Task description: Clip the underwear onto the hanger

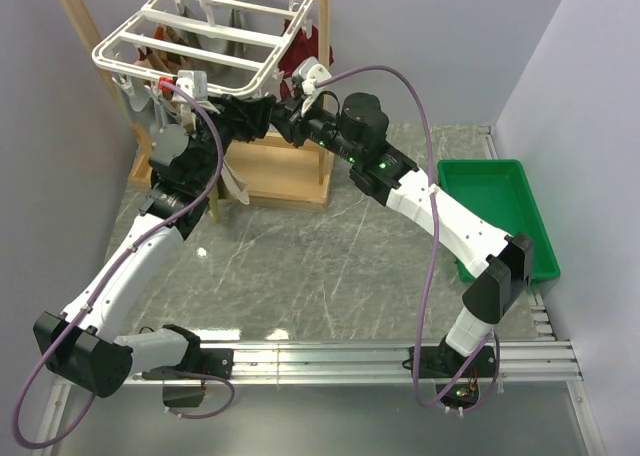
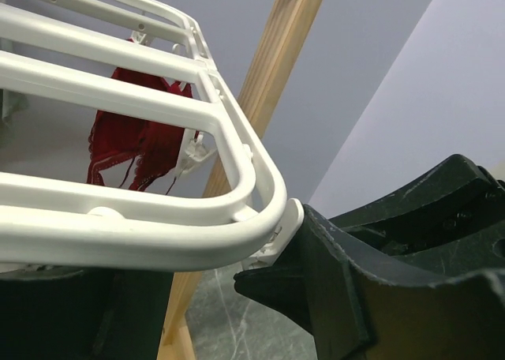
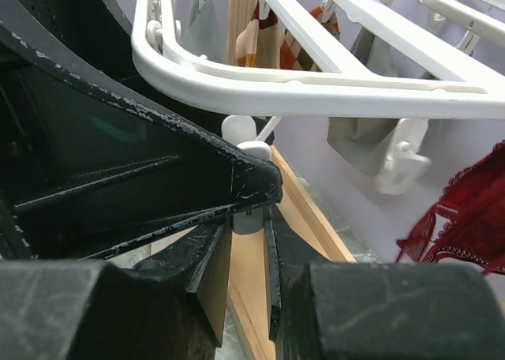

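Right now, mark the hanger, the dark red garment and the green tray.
hanger [image 2: 134, 238], left wrist view, near rail.
dark red garment [image 2: 130, 143], left wrist view, middle of the cloth.
green tray [image 1: 495, 206], top view, bare floor.

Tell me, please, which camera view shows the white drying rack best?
The top view: it shows nearly the whole rack, hanging on the wooden stand. The left wrist view shows only one rounded corner and some bars; the right wrist view shows its rim from below, with clips.

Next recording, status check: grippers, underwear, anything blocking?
Left gripper open at a corner clip of the hanger. Right gripper shut on the underwear, just below that clip, not yet clipped. Red garment hangs farther back, clear.
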Robot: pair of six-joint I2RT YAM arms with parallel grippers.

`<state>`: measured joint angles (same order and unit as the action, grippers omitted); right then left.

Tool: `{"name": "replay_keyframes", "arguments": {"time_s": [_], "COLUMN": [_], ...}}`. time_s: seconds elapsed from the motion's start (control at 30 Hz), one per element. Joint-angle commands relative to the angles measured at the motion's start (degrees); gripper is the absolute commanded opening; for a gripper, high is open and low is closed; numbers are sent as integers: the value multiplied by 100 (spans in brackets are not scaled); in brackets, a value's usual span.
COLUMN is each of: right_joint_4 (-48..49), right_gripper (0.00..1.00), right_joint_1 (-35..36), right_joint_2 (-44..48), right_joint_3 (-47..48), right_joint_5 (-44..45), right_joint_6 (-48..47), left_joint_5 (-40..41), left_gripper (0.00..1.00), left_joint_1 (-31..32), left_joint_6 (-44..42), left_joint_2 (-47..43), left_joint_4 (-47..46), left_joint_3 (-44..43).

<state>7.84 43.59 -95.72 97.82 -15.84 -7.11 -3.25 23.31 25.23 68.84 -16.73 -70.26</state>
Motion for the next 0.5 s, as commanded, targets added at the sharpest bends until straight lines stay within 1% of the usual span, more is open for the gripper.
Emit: {"name": "replay_keyframes", "arguments": {"time_s": [0.0,0.03,0.1,0.2,0.23,0.3,0.33,0.37,0.4,0.43,0.47], "right_joint_4": [16,16,25,34,25,25,34,69,130,148,183], "right_gripper": [0,0,0,0,0,0,0,2,16,24,35], "right_joint_1": [114,123,132,141,141,141,132,149,132,123,114], "right_joint_2": [159,150,177,185,194,203,212,221,238,256,273], "right_joint_3": [97,79,36,0,-9,-44,-61,-96,-192,-228,-341], "right_joint_5": [-201,-209,-236,-280,-306,-341,-367,-402,-394,-359,-281], "right_joint_6": [-18,-18,-18,-27,-36,-36,-18,-1,69,105,236], "left_joint_5": [157,149,184,202,202,149,105,87,70,52,26], "left_gripper": [64,61,59,45,36,27,16,10,2,0,0], "left_joint_1": [-2,-2,-2,-11,-11,-19,-20,-20,-28,-28,-37], "left_joint_6": [96,78,104,113,113,113,122,122,131,131,140], "left_joint_2": [-134,-125,-81,-11,-11,-2,-2,-2,-11,-11,-19], "left_joint_4": [-629,-725,-753,-770,-770,-762,-744,-692,-682,-656,-621], "left_joint_3": [91,100,100,56,30,12,-23,-23,-40,-58,-58]}}
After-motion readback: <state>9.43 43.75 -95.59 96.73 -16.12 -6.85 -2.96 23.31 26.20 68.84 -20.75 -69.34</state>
